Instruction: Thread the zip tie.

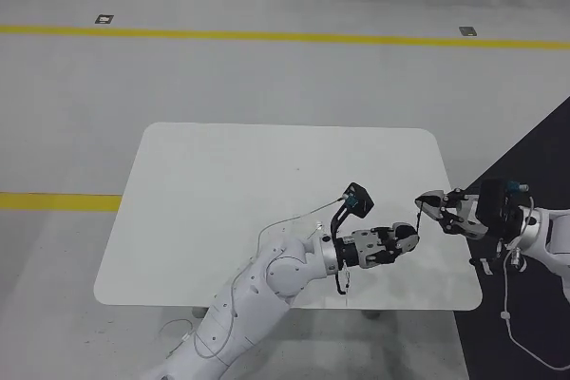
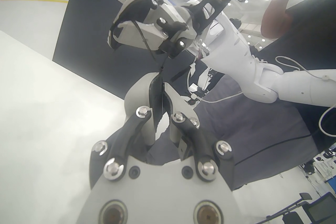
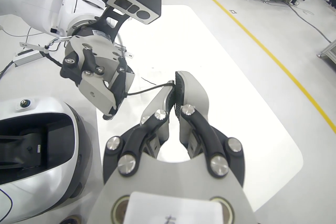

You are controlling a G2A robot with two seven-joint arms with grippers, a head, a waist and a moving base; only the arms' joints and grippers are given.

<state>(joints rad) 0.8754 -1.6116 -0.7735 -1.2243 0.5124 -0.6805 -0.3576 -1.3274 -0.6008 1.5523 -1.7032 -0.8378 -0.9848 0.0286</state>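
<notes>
A thin black zip tie (image 1: 417, 220) spans the short gap between my two grippers, above the white table (image 1: 266, 190) near its right front corner. My left gripper (image 1: 407, 239) is shut on one end; the tie (image 2: 163, 101) runs between its pads (image 2: 155, 93) and rises toward the right gripper (image 2: 118, 33). My right gripper (image 1: 424, 202) is shut on the other end. In the right wrist view the tie (image 3: 147, 89) curves from the right gripper (image 3: 173, 83) to the left gripper (image 3: 116, 104). A fine strand (image 3: 147, 81) pokes out beside it.
A dark panel (image 1: 551, 161) stands just off the table's right edge, behind the right arm. The table's left and back parts are bare white surface. Yellow floor lines (image 1: 266, 36) run beyond the table.
</notes>
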